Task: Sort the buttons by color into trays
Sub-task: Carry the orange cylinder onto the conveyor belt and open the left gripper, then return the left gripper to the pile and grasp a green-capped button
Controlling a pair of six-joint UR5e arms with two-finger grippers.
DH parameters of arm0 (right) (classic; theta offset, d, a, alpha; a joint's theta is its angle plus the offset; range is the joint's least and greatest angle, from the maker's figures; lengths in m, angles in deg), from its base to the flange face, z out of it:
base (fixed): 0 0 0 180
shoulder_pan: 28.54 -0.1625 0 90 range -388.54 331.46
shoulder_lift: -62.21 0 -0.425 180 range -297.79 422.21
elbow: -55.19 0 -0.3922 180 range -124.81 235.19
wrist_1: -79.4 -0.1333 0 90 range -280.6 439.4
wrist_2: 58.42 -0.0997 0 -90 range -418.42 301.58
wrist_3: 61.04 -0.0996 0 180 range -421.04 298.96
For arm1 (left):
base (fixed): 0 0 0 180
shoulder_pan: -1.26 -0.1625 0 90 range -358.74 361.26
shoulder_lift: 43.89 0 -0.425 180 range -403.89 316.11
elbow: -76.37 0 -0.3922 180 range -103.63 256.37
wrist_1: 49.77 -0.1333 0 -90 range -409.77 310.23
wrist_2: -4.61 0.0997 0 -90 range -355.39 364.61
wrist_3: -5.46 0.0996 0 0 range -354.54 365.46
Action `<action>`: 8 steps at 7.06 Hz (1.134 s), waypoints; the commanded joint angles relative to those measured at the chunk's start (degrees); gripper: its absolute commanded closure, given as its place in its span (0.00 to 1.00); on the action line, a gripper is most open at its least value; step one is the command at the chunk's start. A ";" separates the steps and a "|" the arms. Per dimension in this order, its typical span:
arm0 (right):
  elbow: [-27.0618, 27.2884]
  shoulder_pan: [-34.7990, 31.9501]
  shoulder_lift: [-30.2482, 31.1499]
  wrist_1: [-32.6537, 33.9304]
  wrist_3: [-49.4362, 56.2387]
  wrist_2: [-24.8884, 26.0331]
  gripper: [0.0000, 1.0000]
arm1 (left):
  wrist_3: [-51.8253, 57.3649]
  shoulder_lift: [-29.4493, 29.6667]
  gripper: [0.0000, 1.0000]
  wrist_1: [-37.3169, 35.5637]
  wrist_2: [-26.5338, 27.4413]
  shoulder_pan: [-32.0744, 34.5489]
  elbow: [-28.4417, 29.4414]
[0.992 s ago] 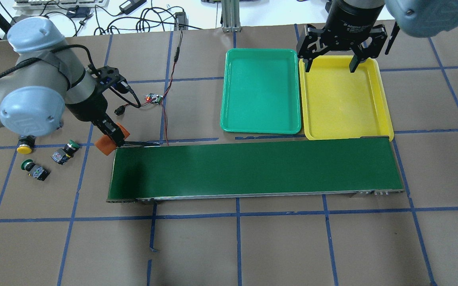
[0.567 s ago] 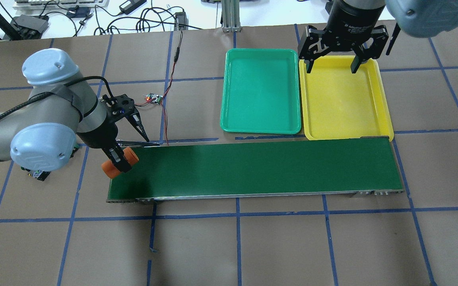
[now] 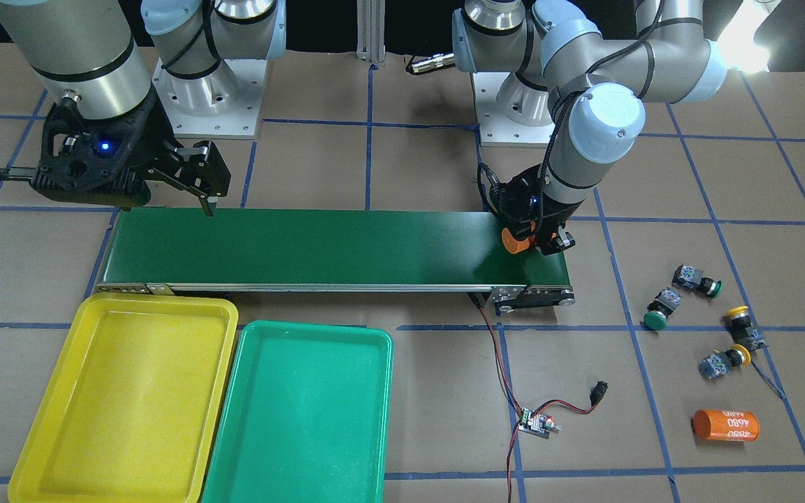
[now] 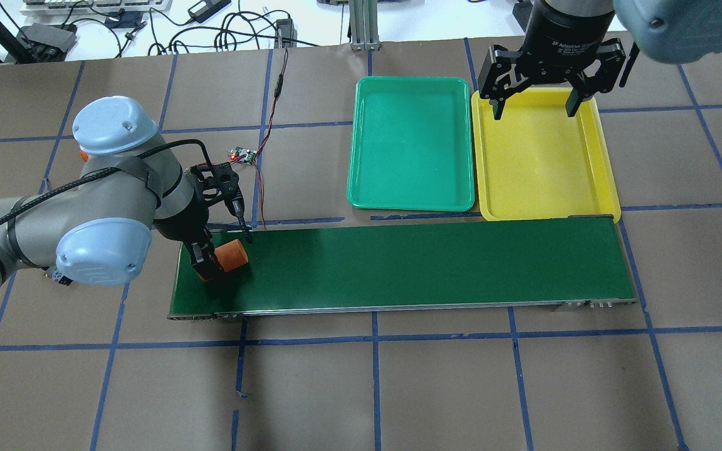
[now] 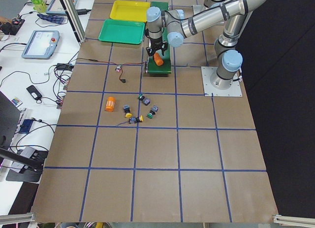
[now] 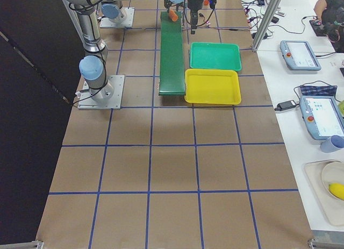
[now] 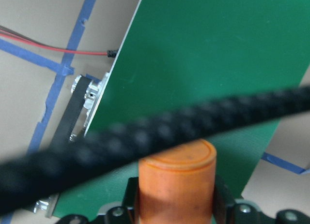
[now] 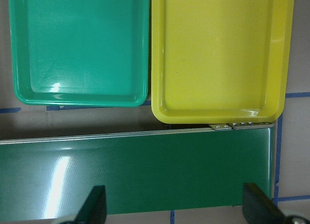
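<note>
My left gripper (image 4: 220, 258) is shut on an orange cylinder (image 4: 232, 255) and holds it over the left end of the dark-green conveyor belt (image 4: 411, 263). The left wrist view shows the cylinder (image 7: 177, 180) between the fingers. Two green buttons (image 3: 654, 320) (image 3: 706, 285) and two yellow buttons (image 3: 739, 312) (image 3: 741, 354) lie on the paper beyond that end of the belt. The left arm hides them almost wholly in the overhead view. The green tray (image 4: 410, 143) and the yellow tray (image 4: 543, 153) are empty. My right gripper (image 4: 531, 106) is open and empty above the yellow tray's far end.
A second orange cylinder (image 3: 725, 425) lies on the paper past the buttons. A small circuit board (image 4: 243, 155) with red and black wires sits near the belt's left end. Only the yellow tray touches the belt's far side at its right half.
My left gripper has carried the orange cylinder from beside the belt's corner to above the belt's left end. The right gripper has shifted slightly right.
</note>
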 commanded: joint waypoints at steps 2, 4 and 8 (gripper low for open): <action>0.03 0.04 -0.01 -0.08 -0.08 -0.09 0.00 | -0.55 -1.74 0.00 3.86 0.42 -7.09 5.11; 0.03 0.04 -0.01 -0.08 -0.17 -0.09 0.00 | -1.69 1.48 0.00 3.90 -0.01 -19.11 8.04; 0.12 0.22 -0.01 -0.09 -0.17 -0.17 0.00 | -5.30 15.90 0.00 -4.09 1.21 -30.95 8.58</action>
